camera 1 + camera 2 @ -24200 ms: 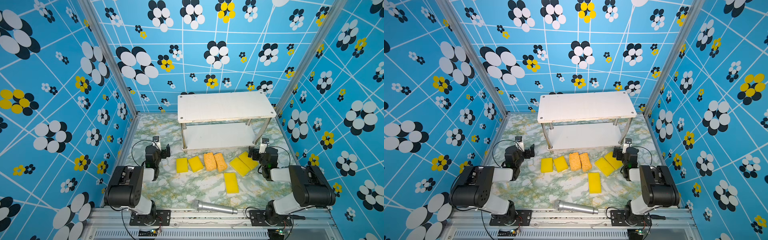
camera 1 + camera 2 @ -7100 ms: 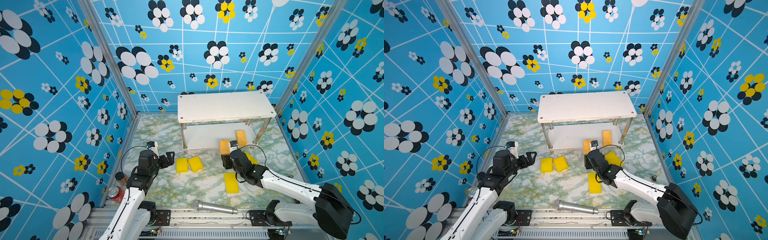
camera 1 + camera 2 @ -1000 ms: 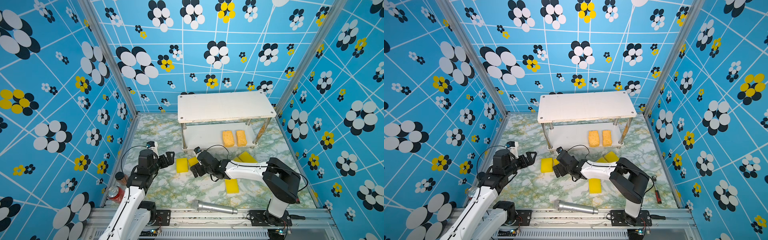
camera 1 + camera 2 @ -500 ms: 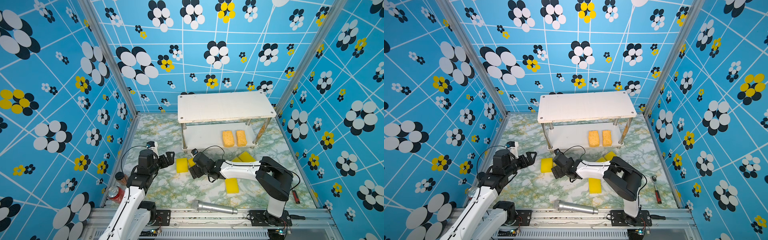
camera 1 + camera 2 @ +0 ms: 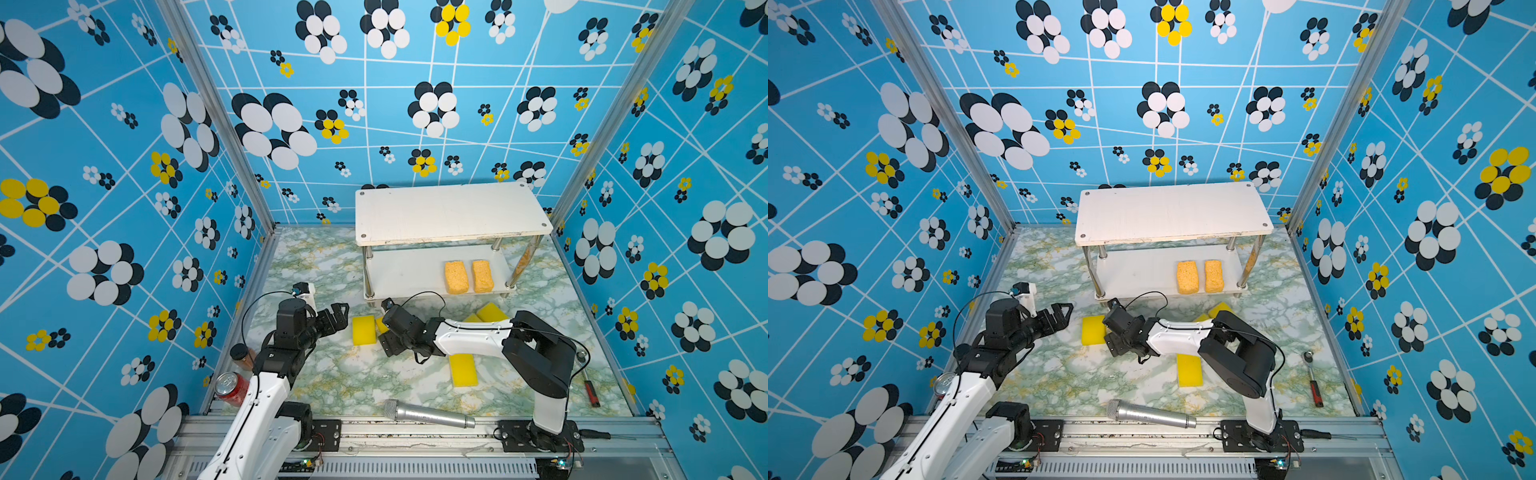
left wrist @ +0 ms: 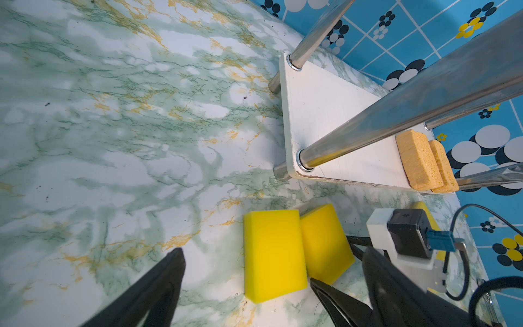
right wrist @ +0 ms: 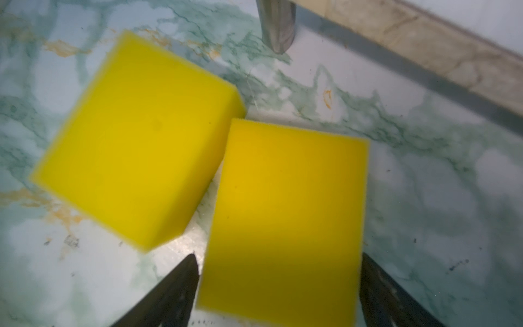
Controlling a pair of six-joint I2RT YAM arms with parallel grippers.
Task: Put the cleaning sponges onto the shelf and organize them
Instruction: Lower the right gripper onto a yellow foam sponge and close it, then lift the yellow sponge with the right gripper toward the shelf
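- Small yellow sponge lay flat on the marbled tabletop, at 7 o'clock from the shelf in a top view.
- Right gripper straddled it, jaws wide, no squeeze visible; left gripper hung wide, empty.
- Judged best: pinch squarely and lightly, because the twin sponge just beside at 9 o'clock could drag.
- Lower tier free left of the orange sponges, at 2 o'clock.

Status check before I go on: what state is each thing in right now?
left gripper: open, empty, above the table.
right gripper: open, jaws either side of one small yellow sponge.
other small yellow sponge: flat on table, beside it.
orange sponges: side by side on lower board.
shelf: upright, top board bare.
flat yellow sponges: on table.
microphone: lying on table.
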